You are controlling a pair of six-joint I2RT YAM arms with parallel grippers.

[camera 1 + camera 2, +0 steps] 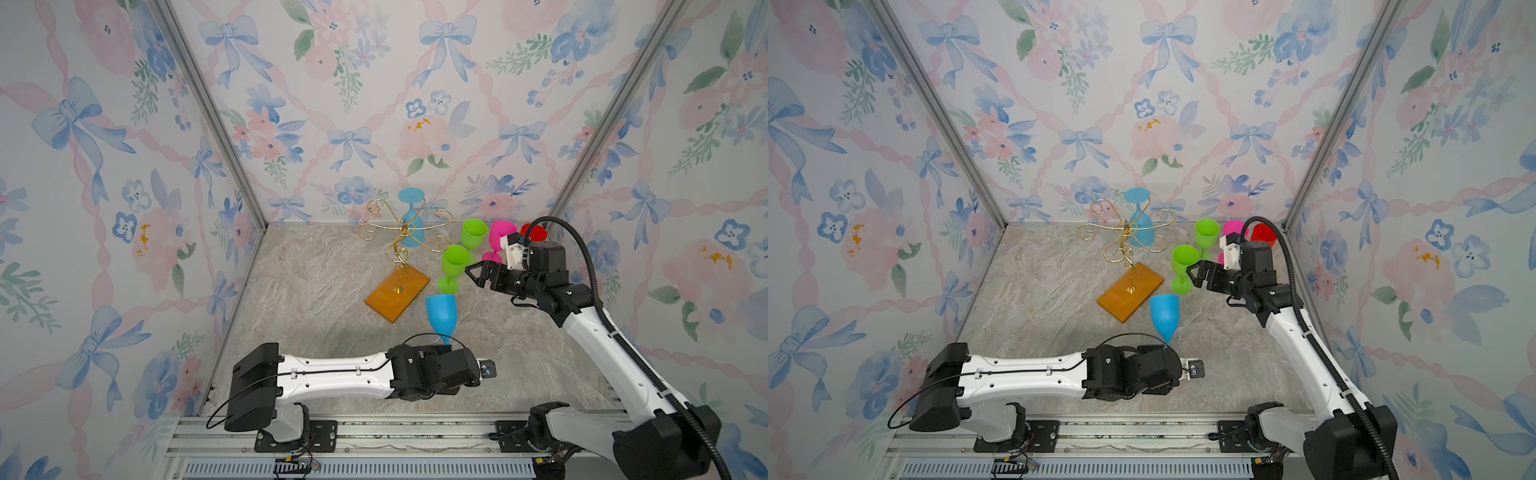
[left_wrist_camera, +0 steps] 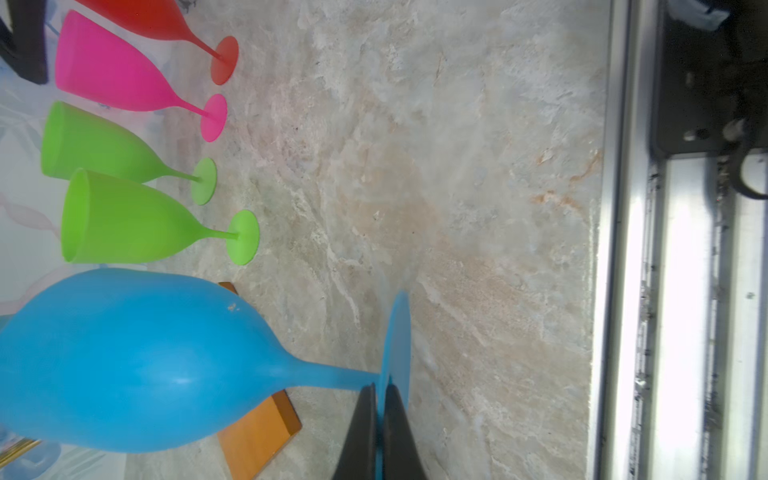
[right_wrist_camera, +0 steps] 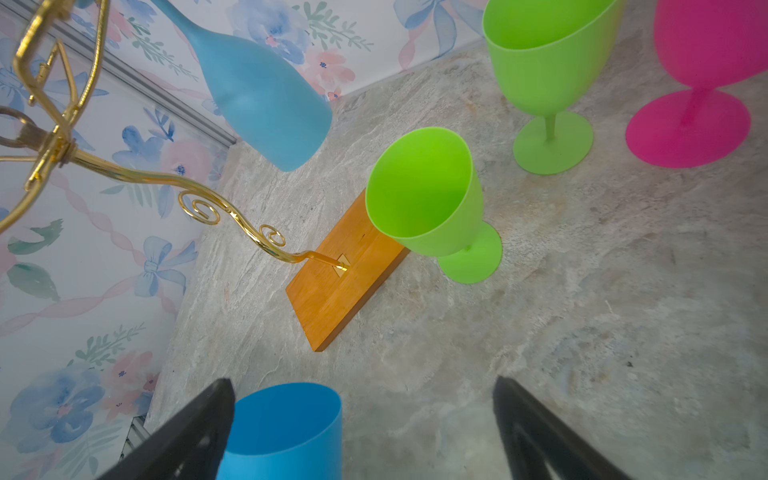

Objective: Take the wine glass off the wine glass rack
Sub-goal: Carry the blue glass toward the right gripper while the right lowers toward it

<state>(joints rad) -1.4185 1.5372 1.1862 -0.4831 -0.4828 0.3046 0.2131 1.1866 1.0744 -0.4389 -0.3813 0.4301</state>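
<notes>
Wine glass [image 1: 411, 230] hangs bowl-down, axis vertical, on the far side of the wine glass rack [image 1: 441, 216], far-left of the spread right gripper [image 1: 472, 277] (nearer); left gripper [image 2: 378, 399] clamps the foot of another blue glass [image 1: 441, 313].

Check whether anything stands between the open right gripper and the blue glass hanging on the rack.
Yes. The nearer green glass stands just ahead of the right gripper, toward the hanging blue glass; the rack's gold arms curl beside it too.

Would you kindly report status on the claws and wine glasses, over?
Left claw shut on blue wine glass's foot. Right claw open, empty. Pale blue wine glass hanging on wine glass rack. Green wine glass just ahead of it.
</notes>
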